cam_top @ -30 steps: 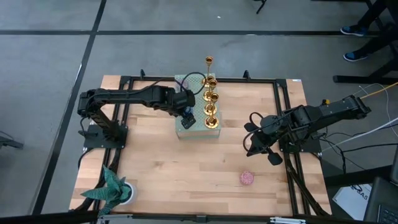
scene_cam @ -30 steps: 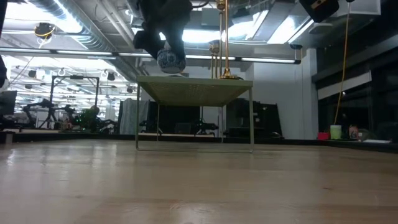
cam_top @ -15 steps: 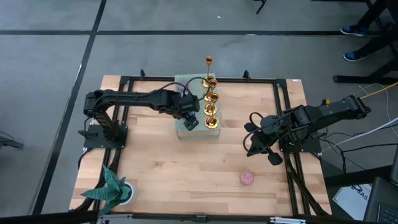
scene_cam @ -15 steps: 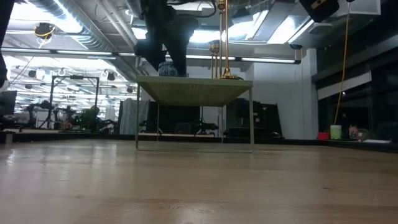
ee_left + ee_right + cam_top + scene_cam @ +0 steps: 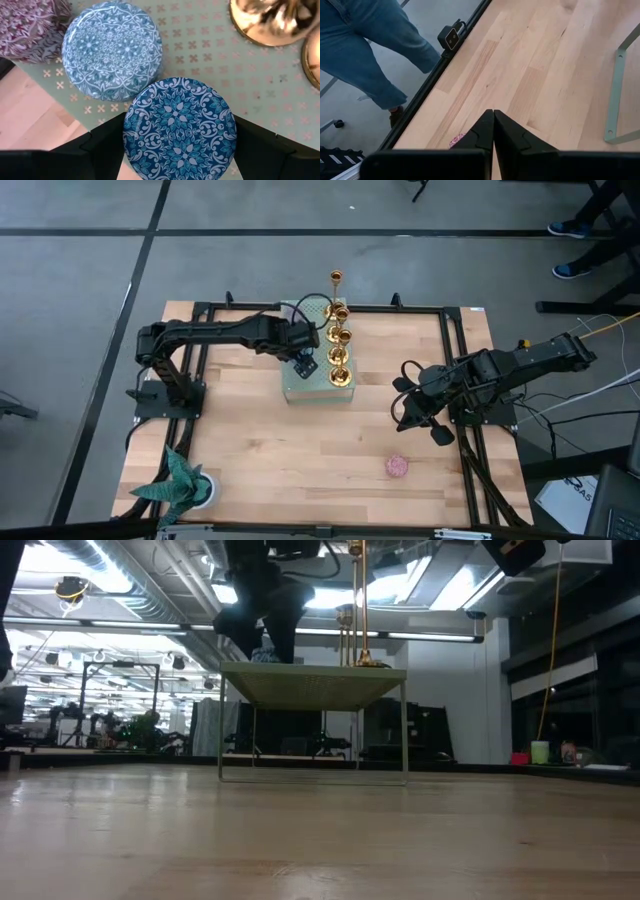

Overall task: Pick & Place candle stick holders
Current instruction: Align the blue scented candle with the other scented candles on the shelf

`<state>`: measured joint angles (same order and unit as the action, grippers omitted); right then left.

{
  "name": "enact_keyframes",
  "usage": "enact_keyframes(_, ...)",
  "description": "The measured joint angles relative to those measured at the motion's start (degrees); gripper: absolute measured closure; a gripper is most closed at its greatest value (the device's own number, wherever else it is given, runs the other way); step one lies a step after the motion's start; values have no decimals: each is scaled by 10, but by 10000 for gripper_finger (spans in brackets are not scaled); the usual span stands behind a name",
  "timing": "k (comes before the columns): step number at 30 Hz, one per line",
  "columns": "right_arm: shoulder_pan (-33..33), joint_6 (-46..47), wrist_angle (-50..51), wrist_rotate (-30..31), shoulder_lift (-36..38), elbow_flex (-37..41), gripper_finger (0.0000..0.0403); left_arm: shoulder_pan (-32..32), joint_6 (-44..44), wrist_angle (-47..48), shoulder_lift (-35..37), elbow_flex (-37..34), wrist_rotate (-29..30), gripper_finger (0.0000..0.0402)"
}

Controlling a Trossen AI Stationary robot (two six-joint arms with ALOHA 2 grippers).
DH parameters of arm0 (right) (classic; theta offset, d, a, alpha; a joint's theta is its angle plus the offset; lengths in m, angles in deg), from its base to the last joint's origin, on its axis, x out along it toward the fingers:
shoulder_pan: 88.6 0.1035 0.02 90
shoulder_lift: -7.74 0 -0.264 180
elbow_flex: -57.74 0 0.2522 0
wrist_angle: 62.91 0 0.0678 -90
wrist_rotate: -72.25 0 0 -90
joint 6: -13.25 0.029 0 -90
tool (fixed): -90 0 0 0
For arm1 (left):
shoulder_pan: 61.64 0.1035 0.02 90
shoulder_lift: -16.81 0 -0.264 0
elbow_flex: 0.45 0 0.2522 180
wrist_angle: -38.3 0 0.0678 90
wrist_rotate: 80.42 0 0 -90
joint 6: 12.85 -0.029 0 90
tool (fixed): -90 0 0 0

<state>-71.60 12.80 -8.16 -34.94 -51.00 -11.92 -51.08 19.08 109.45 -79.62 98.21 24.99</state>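
Over at 12 o'clock on the wooden surface (image 5: 300, 450): a little green stand (image 5: 300, 388), with the shiny gold candle stick holders (image 5: 340, 358) lined up in a row along its 3 o'clock edge, standing up straight. Just beside them, at their 9 o'clock: the left hand (image 5: 303, 362), low over the stand and squeezing a dark blue disc (image 5: 179, 122) by its round edge, one finger on each side. Right next to that disc, lying flat on the stand: a light blue disc (image 5: 110, 50). Far off at 3 o'clock, near the edge of the surface: the right hand (image 5: 418, 412), waiting, pinched tight shut with nothing in it. About the gold holders: probably hard metal, not bendy, quite smooth and slippery, a bit heavy at the wide bottom, and tall enough to tip over. Best to grab around the thin stem in the middle, under the cup. Careful not to bump the next one in the row.
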Motion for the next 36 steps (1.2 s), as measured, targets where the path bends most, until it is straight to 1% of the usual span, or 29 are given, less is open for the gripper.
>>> enact_keyframes(7,0,0,0,0,0,0,389,13,-1,0,0,0,0,100)
enact_keyframes(18,0,0,0,0,0,0,389,4,-1,-1,0,0,0,98)
enact_keyframes(31,0,0,0,0,0,0,389,-12,-23,-3,0,0,0,56)
enact_keyframes(33,0,0,0,0,0,0,389,-12,-19,-3,5,0,12,55)
enact_keyframes(36,0,0,0,0,0,0,389,-25,-14,-6,21,0,65,56)
